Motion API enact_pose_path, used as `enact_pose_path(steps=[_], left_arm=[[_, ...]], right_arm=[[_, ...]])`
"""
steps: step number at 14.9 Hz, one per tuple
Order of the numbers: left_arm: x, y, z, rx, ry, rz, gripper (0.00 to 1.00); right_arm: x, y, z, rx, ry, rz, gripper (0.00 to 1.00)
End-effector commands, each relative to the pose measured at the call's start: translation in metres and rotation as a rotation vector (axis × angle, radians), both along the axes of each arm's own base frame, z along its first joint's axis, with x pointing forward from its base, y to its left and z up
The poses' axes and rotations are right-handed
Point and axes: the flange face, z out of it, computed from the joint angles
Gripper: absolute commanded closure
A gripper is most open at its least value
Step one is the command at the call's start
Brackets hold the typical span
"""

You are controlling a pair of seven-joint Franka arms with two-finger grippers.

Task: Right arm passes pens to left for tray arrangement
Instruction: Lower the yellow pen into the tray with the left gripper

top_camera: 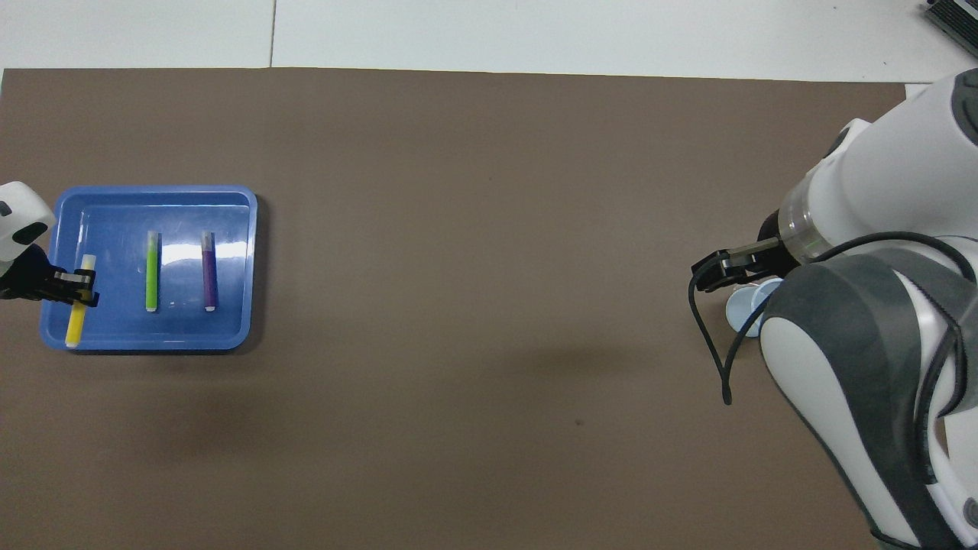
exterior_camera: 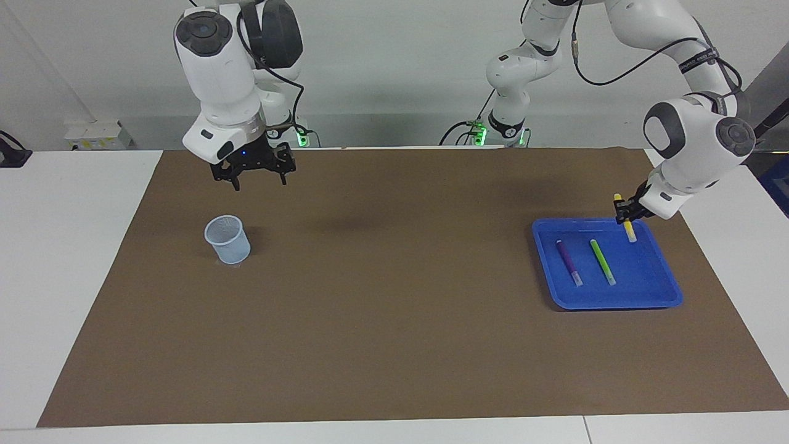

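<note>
Overhead: slim pens (top_camera: 152, 272), glossy tray (top_camera: 244, 267).

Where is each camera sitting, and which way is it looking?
Facing view: high across the table, looking at both robots; the arms show only in part, the right gripper open above the cup.
Overhead view: high above the robots' end, looking down and forward; the right arm's elbow and the left gripper show.
Both share: blue tray, purple pen, green pen, and the yellow pen held by the left gripper.
</note>
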Motion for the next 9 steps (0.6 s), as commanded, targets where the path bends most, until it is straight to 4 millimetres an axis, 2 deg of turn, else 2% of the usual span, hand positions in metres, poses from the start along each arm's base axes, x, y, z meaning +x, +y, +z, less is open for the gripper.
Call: enact_pose_path(steps=[1,4,6,9], left_arm=[[0.009,0.019,-0.027,0.020,-0.030,-0.011,1.00],[0.020,0.026,-0.056,0.025,-0.068,-0.018,1.00],[0.023,0.031,-0.069,0.021,-0.083,-0.005,1.00],[0.026,0.032,-0.083,0.017,-0.101,-0.003,1.00]], right_arm=[[0.001,-0.011,0.003,-0.003,-0.039,-0.004,0.00],[0.003,-0.018,0.004,-0.003,-0.040,-0.016,0.00],[0.003,-0.019,0.004,-0.004,-0.042,-0.024,0.00],[0.008,-0.039,0.006,0.003,-0.056,-0.058,0.00]])
